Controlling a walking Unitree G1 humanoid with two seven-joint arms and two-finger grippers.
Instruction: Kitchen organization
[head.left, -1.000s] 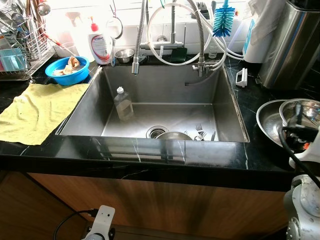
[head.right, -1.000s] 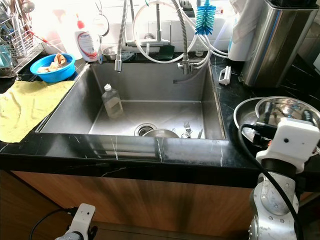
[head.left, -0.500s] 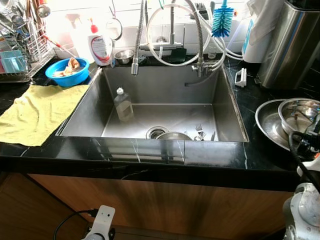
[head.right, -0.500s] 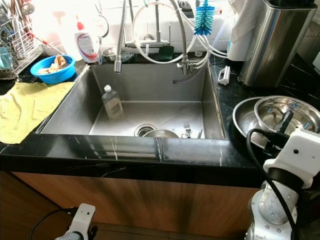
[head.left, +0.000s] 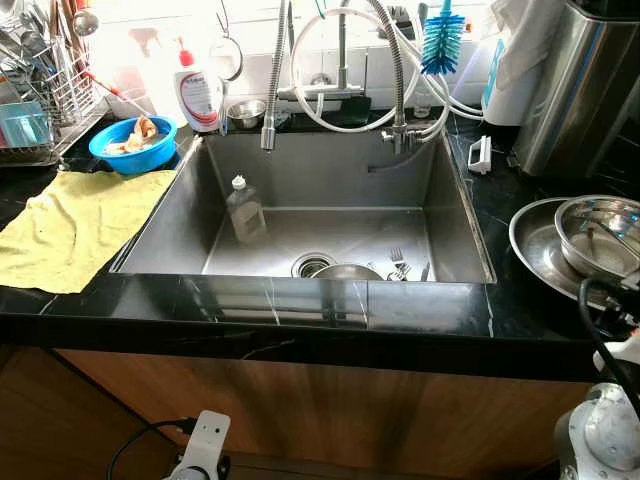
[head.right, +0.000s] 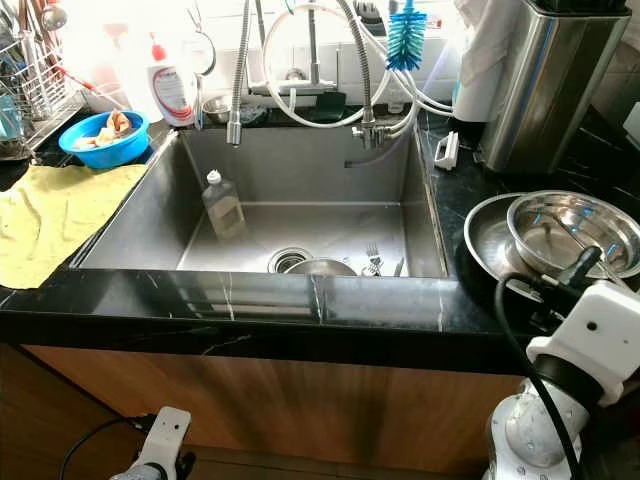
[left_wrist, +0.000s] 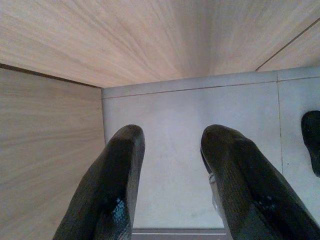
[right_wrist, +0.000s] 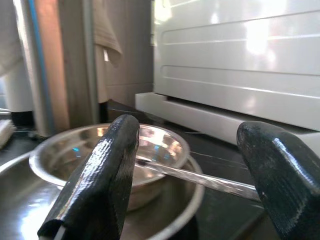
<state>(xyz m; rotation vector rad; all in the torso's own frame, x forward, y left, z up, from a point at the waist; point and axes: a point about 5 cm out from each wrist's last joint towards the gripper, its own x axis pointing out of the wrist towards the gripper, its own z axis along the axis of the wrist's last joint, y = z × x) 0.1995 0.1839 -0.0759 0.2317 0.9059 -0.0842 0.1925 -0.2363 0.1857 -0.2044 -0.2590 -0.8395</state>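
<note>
Two stacked steel bowls (head.right: 572, 225) sit on the black counter right of the sink; the upper one holds a thin metal utensil (right_wrist: 200, 178). My right gripper (right_wrist: 186, 150) is open just in front of the bowls, at the height of their rims, with the utensil's handle loose between its fingers. One black finger (head.right: 581, 265) shows above the white wrist. In the sink (head.left: 300, 175) stand a clear plastic bottle (head.left: 245, 208), a small steel bowl (head.left: 346, 271) by the drain and some forks (head.left: 400, 266). My left gripper (left_wrist: 172, 136) hangs open, low beside the wooden cabinet, over the pale floor.
On the left counter lie a yellow cloth (head.left: 70, 222), a blue bowl of scraps (head.left: 133, 141) and a dish rack (head.left: 40, 95). A soap bottle (head.left: 200, 90), a blue brush (head.left: 440, 42) and faucet hoses line the back. A tall steel canister (head.left: 575, 90) stands back right.
My right arm has sunk lower and further right, toward the counter's front edge by the bowls. The camera has shifted slightly. Nothing on the counter or in the sink has moved.
</note>
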